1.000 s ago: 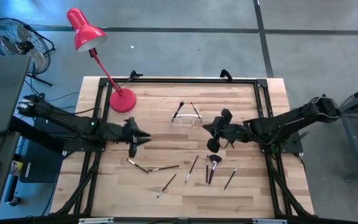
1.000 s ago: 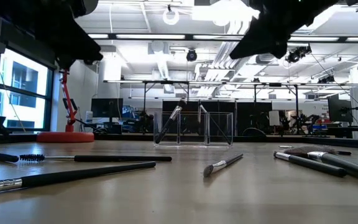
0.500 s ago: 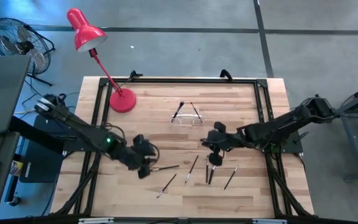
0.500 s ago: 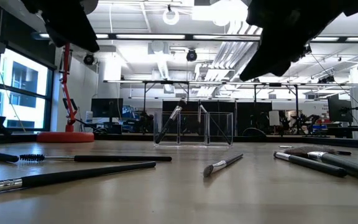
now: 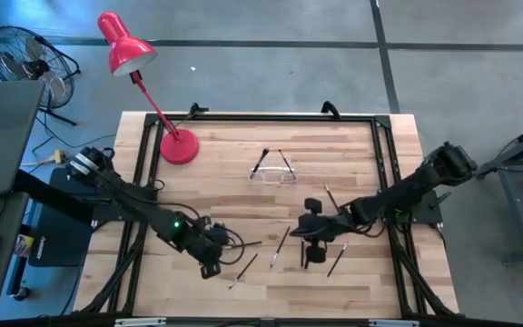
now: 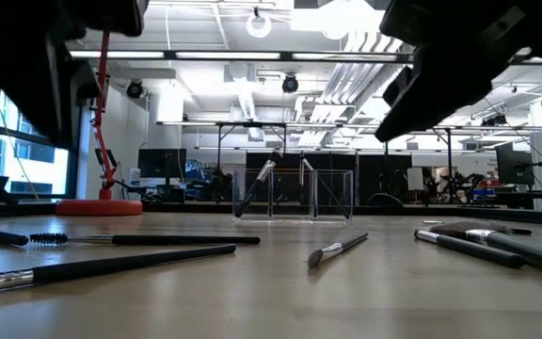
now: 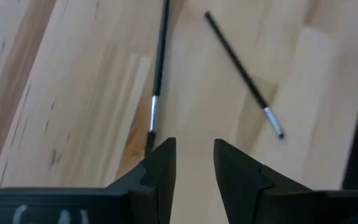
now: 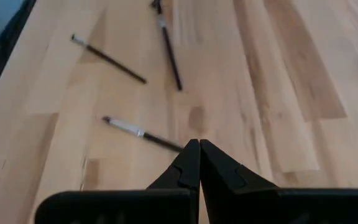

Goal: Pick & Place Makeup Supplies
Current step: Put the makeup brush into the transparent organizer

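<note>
Several thin makeup brushes and liners lie flat on the wooden table's near half, among them a brush (image 5: 280, 245), a liner (image 5: 243, 270) and another (image 5: 337, 259). Two more stand leaning in the clear holder (image 5: 275, 171). My left gripper (image 5: 209, 261) is open over the near-left group; in its wrist view a dark brush (image 7: 158, 74) runs toward one finger and a second (image 7: 241, 71) lies beside it. My right gripper (image 5: 314, 245) is shut above the near-right group; a silver-collared brush (image 8: 143, 134) passes under its tips (image 8: 197, 152).
A red desk lamp (image 5: 178, 145) stands on the table's far-left corner. Black frame rails run along the table's left and right edges (image 5: 387, 154). In the low view brushes (image 6: 111, 267) (image 6: 339, 249) lie in front of the holder (image 6: 294, 193).
Both grippers have travelled toward the table's near edge. The left one has moved from the left-middle of the table to over the near-left brushes. The right one has moved from beside the holder to over the near-right brushes. The brushes have stayed where they lay.
</note>
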